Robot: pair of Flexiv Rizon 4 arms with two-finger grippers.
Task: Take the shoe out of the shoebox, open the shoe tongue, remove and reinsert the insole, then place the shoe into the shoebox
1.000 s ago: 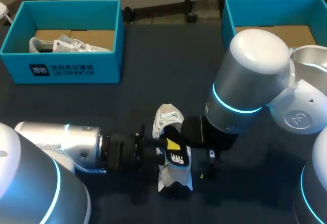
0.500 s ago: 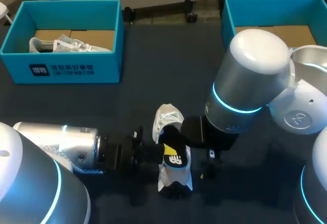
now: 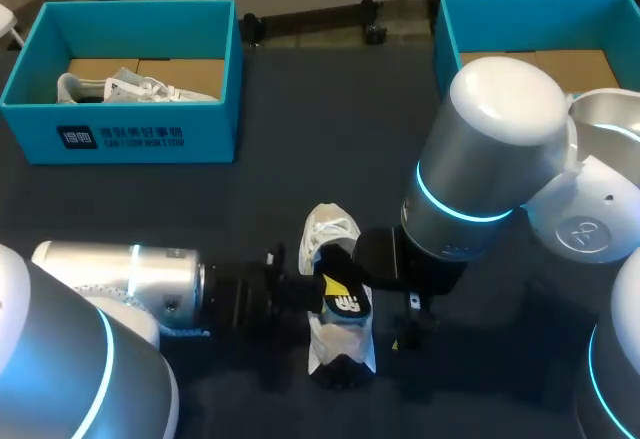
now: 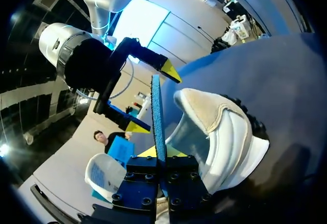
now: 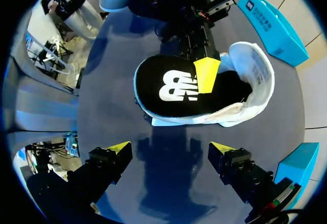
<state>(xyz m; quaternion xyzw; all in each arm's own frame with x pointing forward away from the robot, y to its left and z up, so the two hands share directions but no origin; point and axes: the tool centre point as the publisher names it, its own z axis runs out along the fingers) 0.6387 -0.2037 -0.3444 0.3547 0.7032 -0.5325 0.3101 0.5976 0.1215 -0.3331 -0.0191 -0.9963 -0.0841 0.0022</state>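
Head view — left pincer (image 3: pixel 333 287) nudged insole (image 3: pixel 349 305) rightward.

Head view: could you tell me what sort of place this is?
Probably a robotics lab bench for shoe handling: two teal shoeboxes, a white shoe on the dark table, two robot arms beside it.

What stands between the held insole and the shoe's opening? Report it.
Nothing visible does. The left gripper is shut on the insole, which lies across the white shoe's opening. The right gripper hangs open, touching neither.
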